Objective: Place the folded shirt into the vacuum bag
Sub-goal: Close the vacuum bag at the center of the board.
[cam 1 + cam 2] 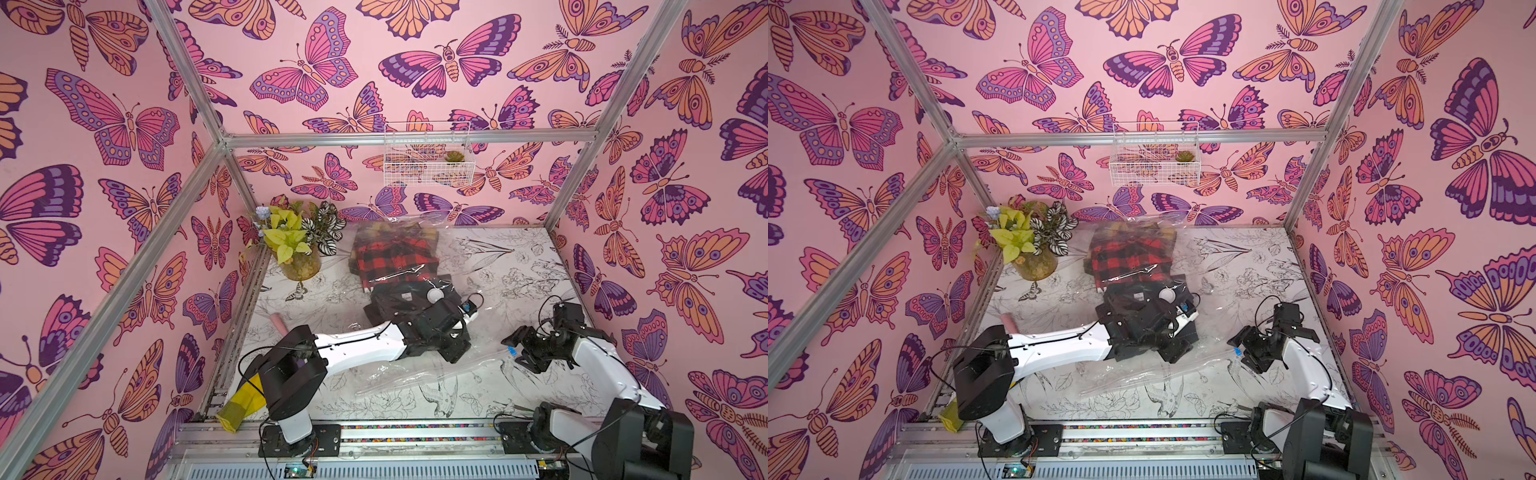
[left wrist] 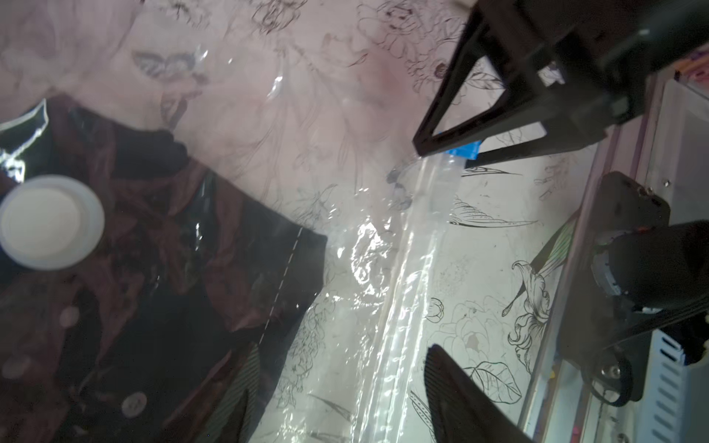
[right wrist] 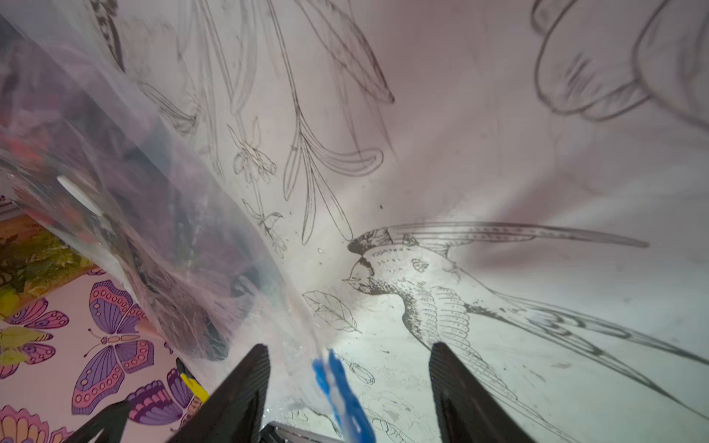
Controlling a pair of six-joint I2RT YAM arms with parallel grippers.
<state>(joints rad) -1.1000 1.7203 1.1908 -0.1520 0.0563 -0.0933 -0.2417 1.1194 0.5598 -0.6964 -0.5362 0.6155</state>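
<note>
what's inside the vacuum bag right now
Through the clear vacuum bag: a red plaid shirt at the far end and a dark folded shirt under the white valve. The left arm covers its near edge; anything beneath them is hidden.

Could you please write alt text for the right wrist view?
The right claw is open, the small blue zip slider clip of the clear crinkly plastic vacuum bag between its black fingers. Beyond lies the white table printed with a swallow line drawing.
</note>
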